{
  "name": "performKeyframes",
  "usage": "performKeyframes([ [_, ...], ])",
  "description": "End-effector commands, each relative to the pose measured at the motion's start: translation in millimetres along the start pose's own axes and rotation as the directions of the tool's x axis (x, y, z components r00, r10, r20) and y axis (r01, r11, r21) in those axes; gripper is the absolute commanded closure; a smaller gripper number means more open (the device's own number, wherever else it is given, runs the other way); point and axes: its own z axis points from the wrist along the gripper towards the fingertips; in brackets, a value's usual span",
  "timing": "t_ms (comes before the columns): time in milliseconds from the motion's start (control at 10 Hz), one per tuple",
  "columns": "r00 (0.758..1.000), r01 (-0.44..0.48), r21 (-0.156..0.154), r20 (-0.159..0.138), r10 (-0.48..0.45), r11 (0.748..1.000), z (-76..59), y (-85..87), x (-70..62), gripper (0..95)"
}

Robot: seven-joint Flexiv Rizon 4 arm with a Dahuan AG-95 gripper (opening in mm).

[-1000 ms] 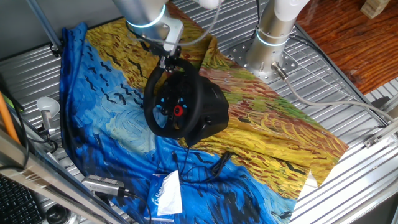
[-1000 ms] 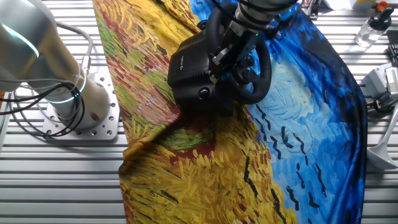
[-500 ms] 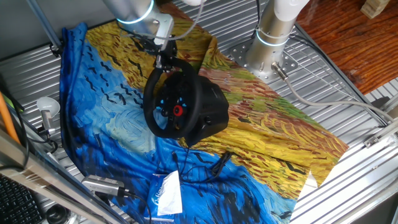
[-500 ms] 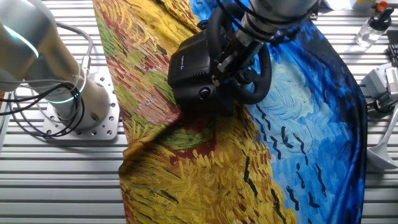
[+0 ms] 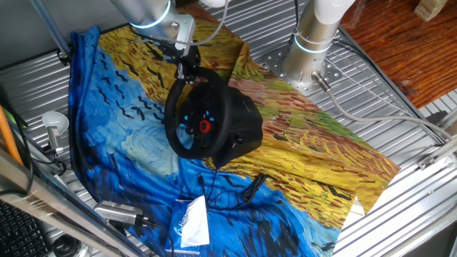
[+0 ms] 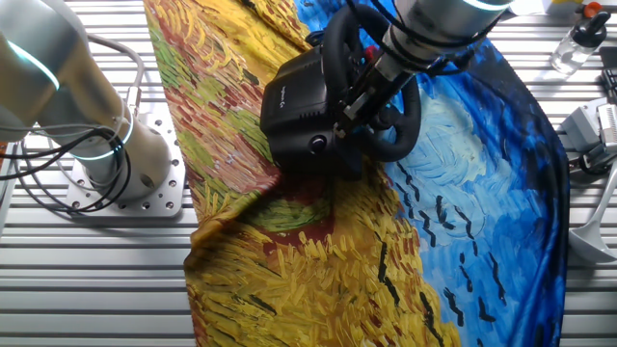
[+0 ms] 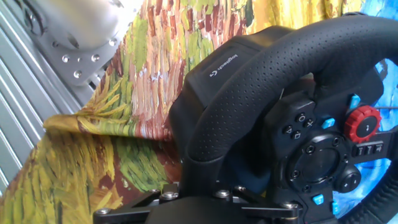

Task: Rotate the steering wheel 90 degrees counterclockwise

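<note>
The black steering wheel (image 5: 194,118) stands tilted on its bulky black base (image 5: 243,123) on the painted cloth, its red centre button (image 5: 205,127) and blue lights facing the front left. My gripper (image 5: 188,68) is shut on the wheel's top rim. In the other fixed view the gripper (image 6: 364,89) clasps the rim beside the base (image 6: 297,101). In the hand view the rim (image 7: 249,81) runs down between my fingers at the gripper (image 7: 196,190), and the red button (image 7: 364,122) shows at the right.
A second arm's silver base (image 5: 307,50) stands behind the wheel, also in the other fixed view (image 6: 106,145). A black cable (image 5: 239,189) and a white packet (image 5: 193,223) lie in front. A bottle (image 6: 576,39) stands at the table's edge.
My arm has swung a little sideways around the wheel's top, with the gripper staying on the rim. The red button's place on the wheel looks nearly unchanged.
</note>
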Motion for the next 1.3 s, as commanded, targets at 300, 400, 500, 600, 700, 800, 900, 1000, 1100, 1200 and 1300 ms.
performKeyframes([
  [300, 1.000, 0.009, 0.019, 0.024, -0.009, 1.000, 3.6, -2.1, 7.4, 95.0],
  [400, 1.000, 0.012, 0.025, 0.029, -0.013, 1.000, 4.5, -2.1, 9.6, 95.0],
  [500, 0.999, 0.014, 0.029, 0.032, -0.015, 0.999, 5.1, -2.2, 10.8, 95.0],
  [600, 0.999, 0.019, 0.043, 0.043, -0.021, 0.999, 6.9, -2.7, 14.3, 95.0],
  [700, 0.998, 0.024, 0.054, 0.052, -0.027, 0.998, 8.1, -3.1, 16.4, 95.0],
  [800, 0.998, 0.027, 0.059, 0.056, -0.030, 0.998, 8.9, -3.6, 18.1, 95.0],
  [900, 0.998, 0.029, 0.065, 0.062, -0.033, 0.997, 9.2, -3.9, 19.1, 95.0],
  [1000, 0.997, 0.036, 0.071, 0.066, -0.040, 0.997, 9.2, -4.0, 19.5, 95.0],
  [1100, 0.997, 0.040, 0.077, 0.068, -0.045, 0.996, 9.4, -4.0, 19.9, 95.0],
  [1200, 0.996, 0.045, 0.083, 0.069, -0.051, 0.996, 9.9, -4.2, 20.6, 95.0],
  [1300, 0.996, 0.049, 0.091, 0.072, -0.056, 0.995, 11.1, -4.5, 22.3, 95.0],
])
